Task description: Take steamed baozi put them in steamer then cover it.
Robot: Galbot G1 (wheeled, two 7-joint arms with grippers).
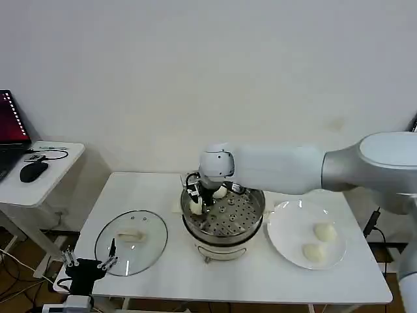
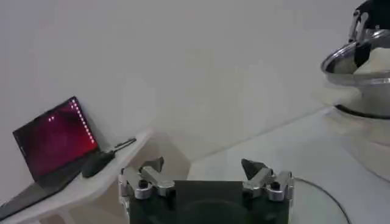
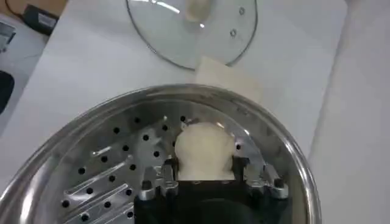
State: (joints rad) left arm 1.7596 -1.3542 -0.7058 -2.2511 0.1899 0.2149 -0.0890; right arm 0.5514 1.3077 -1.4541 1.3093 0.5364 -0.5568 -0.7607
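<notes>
Steamer [image 1: 225, 225] stood mid-table on its white base, perforated tray exposed. Right gripper [image 1: 199, 201] reached down inside at the tray's left side, fingers [image 3: 163, 178] opening around one baozi [image 3: 203, 152] resting on the perforated metal. A second baozi [image 1: 220, 192] sat at the far rim, just beside the gripper. Two more baozi [image 1: 324, 231] and [image 1: 313, 252] lay on the white plate [image 1: 287, 228] right of the steamer, near each other. Cover [image 1: 130, 242] lay flat on the table left of the steamer (handle up). Left gripper [image 1: 89, 266] hung at the table's near-left edge beside the cover, fingers [image 2: 151, 178] spread, holding nothing
</notes>
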